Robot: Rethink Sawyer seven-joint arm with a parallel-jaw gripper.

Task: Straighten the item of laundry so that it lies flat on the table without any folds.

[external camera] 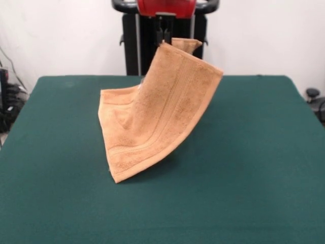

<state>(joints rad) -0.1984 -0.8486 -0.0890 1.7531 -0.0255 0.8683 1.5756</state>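
The orange-tan terry towel (157,109) hangs lifted by its top edge from my gripper (164,39), which comes down from the red arm at the top of the front view. The gripper is shut on the towel's upper edge. The towel drapes down and to the left, with a woven border band running along it. Its lower corner (116,178) touches the dark green table (244,168). A folded part of the towel trails at the left (114,99). Part of the towel (188,44) folds back behind the gripper.
The robot's black pedestal (134,46) stands at the table's far side. Cables and dark equipment (7,96) sit off the table's left edge. A dark object (314,96) sits off the right edge.
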